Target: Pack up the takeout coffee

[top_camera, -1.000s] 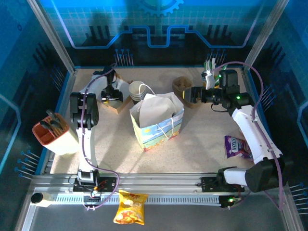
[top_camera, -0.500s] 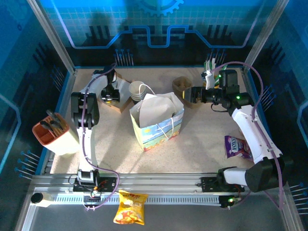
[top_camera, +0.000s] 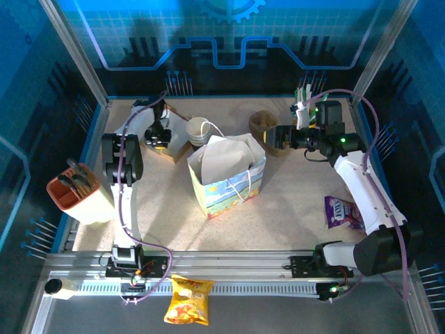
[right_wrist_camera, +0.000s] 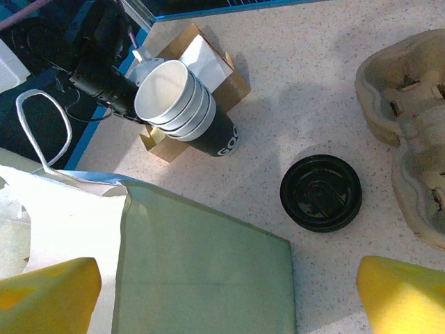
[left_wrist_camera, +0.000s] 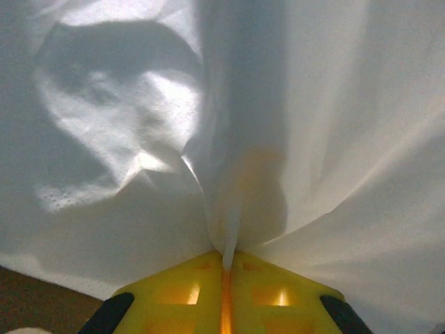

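Left gripper: the left gripper (left_wrist_camera: 226, 259) is seen closed, its yellow fingers (left_wrist_camera: 181, 296) pinched on a fold of thin white paper napkin (left_wrist_camera: 139, 125).
Left arm: it is reached to the open brown cardboard box (right_wrist_camera: 236, 82) at the far left of the speckled beige table (top_camera: 299, 188).
Right gripper: the right gripper (right_wrist_camera: 228, 268) is held with its jaws spread wide and nothing between them, above the far edge of the bag.
Bag: the white paper bag with a colourful printed base (top_camera: 226, 177) is stood open mid-table.
Takeout coffee: what appears to be the small cream-white paper cup with a round black lid (top_camera: 59, 287) is seen at the near-left corner by the front rail. It is outside the bag and well apart from both grippers; upright or lying cannot be told.
Cups: the stack of lidless cream cups (right_wrist_camera: 184, 104) is set just beside the box.
Lids: the round black plastic lids (right_wrist_camera: 321, 193) are placed between the stack and the moulded brown pulp cup carrier (right_wrist_camera: 410, 125).
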{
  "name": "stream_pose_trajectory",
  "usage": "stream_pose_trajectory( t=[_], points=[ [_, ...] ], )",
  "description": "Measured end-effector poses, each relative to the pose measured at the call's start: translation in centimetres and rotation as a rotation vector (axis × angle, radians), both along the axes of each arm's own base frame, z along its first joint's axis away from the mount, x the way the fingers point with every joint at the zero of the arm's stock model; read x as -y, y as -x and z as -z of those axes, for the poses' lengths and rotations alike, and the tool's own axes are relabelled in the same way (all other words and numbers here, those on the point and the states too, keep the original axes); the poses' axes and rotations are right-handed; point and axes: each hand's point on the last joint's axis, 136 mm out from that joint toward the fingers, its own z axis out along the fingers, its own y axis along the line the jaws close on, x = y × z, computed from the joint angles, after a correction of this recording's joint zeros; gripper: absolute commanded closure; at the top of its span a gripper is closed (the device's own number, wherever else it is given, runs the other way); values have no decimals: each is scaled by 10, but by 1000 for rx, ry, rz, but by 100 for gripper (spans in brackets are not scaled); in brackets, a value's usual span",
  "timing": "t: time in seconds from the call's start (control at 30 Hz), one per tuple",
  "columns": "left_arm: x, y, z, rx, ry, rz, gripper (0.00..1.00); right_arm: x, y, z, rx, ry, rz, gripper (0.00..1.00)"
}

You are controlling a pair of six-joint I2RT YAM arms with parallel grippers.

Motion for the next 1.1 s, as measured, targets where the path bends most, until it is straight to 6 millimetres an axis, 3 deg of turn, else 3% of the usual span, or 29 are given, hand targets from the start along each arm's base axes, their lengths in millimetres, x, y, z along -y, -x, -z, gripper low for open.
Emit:
stream_pose_trajectory(
  t=[0.3, 0.8, 0.9, 1.1],
  points=[
    [-20, -6, -43, 104, 25, -57, 86, -2, 0, 2, -6, -1, -5, 5],
    [-18, -7, -49, 117, 36, -66, 94, -3, 0, 3, -9, -1, -9, 5],
    [-19, -7, -60, 140, 32, -67, 96, -3, 0, 3, -9, -1, -9, 5],
    [-21, -8, -102, 232, 19, -70, 100, -3, 0, 3, -9, -1, -9, 5]
  ],
)
